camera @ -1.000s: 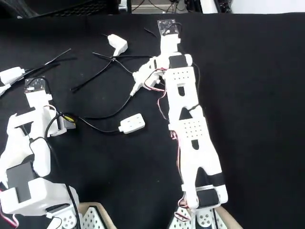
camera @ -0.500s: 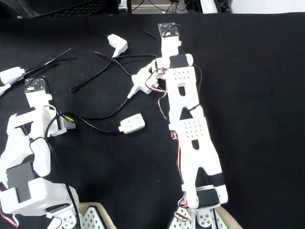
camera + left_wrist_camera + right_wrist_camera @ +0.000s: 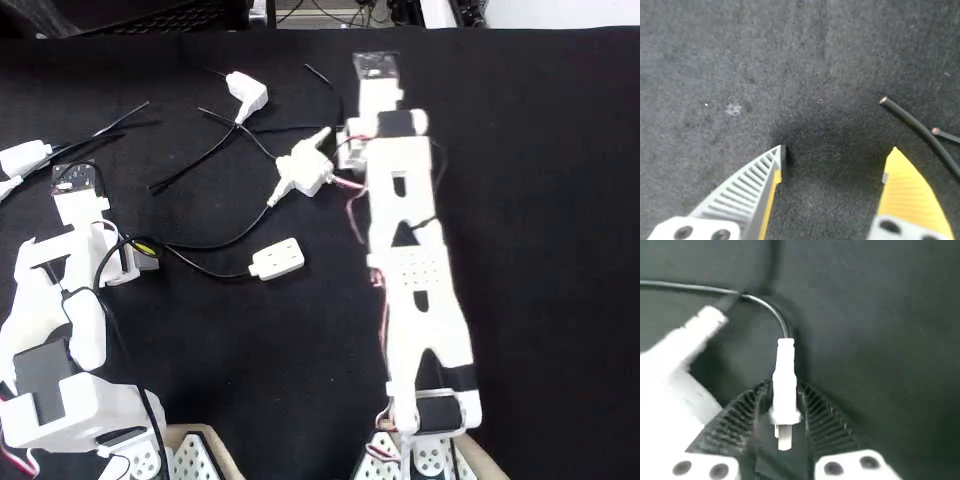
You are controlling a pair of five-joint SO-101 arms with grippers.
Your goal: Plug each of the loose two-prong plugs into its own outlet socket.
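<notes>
Close to the near left corner of the table (image 3: 540, 200), the left arm is folded back on itself. The left gripper (image 3: 838, 148) points down at the black cloth with its pincer spread wide and nothing between the grey and yellow fingers. A bare-ended black cable (image 3: 920, 130) lies on the cloth just beside the yellow finger. Farther in, about midway between the near and far edges and left of the right arm, a white outlet socket (image 3: 276, 258) lies flat, with a black lead running off it toward the left arm. The right arm stretches from the near edge up the middle of the table toward the far edge. The right gripper (image 3: 785, 388) is pinching a slim white plug (image 3: 785, 375) across its body. The ribbed black fingers (image 3: 822, 415) are pressed against both of its sides, and its thin cable curls away from the outer end. Just left of that arm's wrist, in the high view, sits a white connector body (image 3: 303, 170) with a thin lead trailing from it; I cannot tell whether it is the pinched plug. Toward the far edge, a second plug (image 3: 246, 92) lies among crossing black wires (image 3: 215, 150). Another white connector (image 3: 22, 157) rests at the left edge.
</notes>
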